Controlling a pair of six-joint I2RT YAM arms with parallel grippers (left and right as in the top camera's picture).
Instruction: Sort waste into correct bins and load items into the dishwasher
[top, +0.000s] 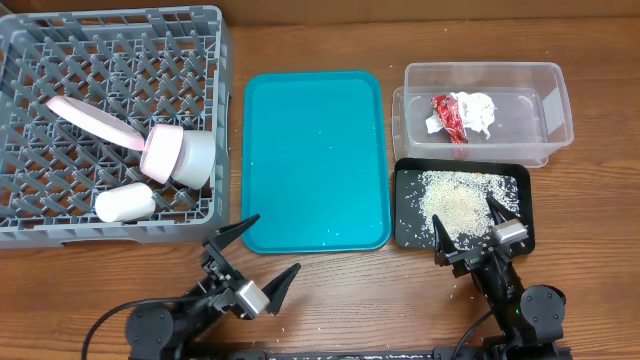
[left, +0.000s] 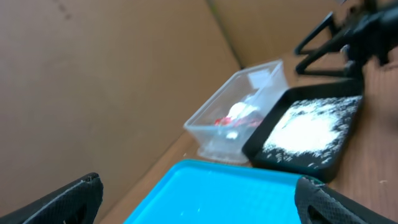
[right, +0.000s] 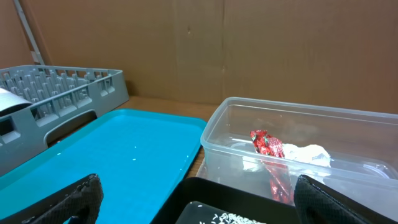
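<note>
A grey dishwasher rack (top: 60, 60) at the back left holds a pink plate (top: 90, 120), a pink and white cup (top: 178, 155) and a white cup (top: 124, 203). A clear bin (top: 487, 112) at the back right holds a red and white wrapper (top: 462, 113), which also shows in the right wrist view (right: 273, 155). A black tray (top: 462, 205) holds spilled rice. The teal tray (top: 315, 160) is bare. My left gripper (top: 258, 255) is open and empty at the teal tray's near edge. My right gripper (top: 470, 228) is open and empty over the black tray's near edge.
Loose rice grains lie on the wooden table near the right arm (top: 458, 292). A brown cardboard wall (right: 249, 43) stands behind the table.
</note>
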